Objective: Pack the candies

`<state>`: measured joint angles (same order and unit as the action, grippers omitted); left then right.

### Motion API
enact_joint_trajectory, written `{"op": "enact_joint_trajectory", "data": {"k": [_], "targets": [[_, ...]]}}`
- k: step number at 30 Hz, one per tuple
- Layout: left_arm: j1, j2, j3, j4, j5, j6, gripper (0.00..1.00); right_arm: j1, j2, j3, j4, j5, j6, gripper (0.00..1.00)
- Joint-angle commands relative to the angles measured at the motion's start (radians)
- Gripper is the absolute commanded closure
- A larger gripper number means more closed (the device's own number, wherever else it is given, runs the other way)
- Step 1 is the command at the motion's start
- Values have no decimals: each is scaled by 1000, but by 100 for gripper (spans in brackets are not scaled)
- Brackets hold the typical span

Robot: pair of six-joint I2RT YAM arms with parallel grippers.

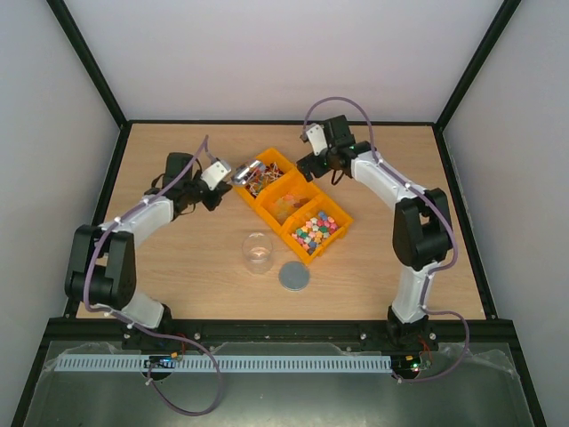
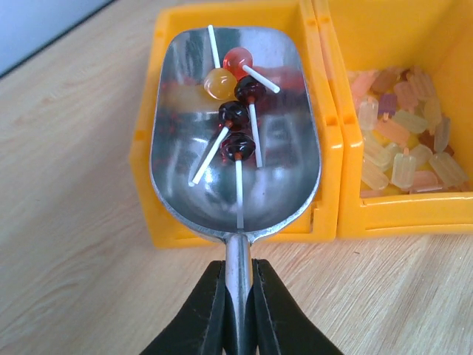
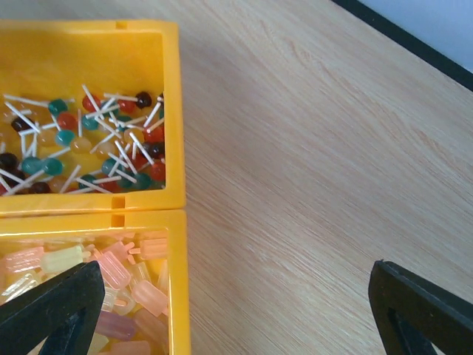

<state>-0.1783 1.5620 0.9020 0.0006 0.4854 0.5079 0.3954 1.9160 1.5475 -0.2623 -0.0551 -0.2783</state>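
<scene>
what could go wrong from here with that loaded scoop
1. The lollipops lie loose in the scoop; a tilt could roll them off its open front lip.
2. The left gripper pinches only the thin handle, so the scoop may twist.
3. Sticks could catch on the clear cup rim and spill.

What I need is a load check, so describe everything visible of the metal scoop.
The metal scoop is silver, with a rounded bowl and a narrow handle. The left pincer is shut on that handle. The bowl points away, over the yellow bin, and carries five lollipops: one red, one amber, three dark, on white sticks. Whether it touches the bin is unclear.
</scene>
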Motion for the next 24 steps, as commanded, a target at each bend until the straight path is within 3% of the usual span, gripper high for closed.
{"op": "enact_joint_trajectory", "data": {"k": [1,14,24], "targets": [[46,-73,25,-4,107,20,98,-19,-64,30,-15,-63,69,1],[209,-384,26,-560,284,409,98,-21,-281,-160,-29,-329,91,1],[228,-558,-13,-914,319,663,98,-20,-369,-306,-70,-468,73,1]]}}
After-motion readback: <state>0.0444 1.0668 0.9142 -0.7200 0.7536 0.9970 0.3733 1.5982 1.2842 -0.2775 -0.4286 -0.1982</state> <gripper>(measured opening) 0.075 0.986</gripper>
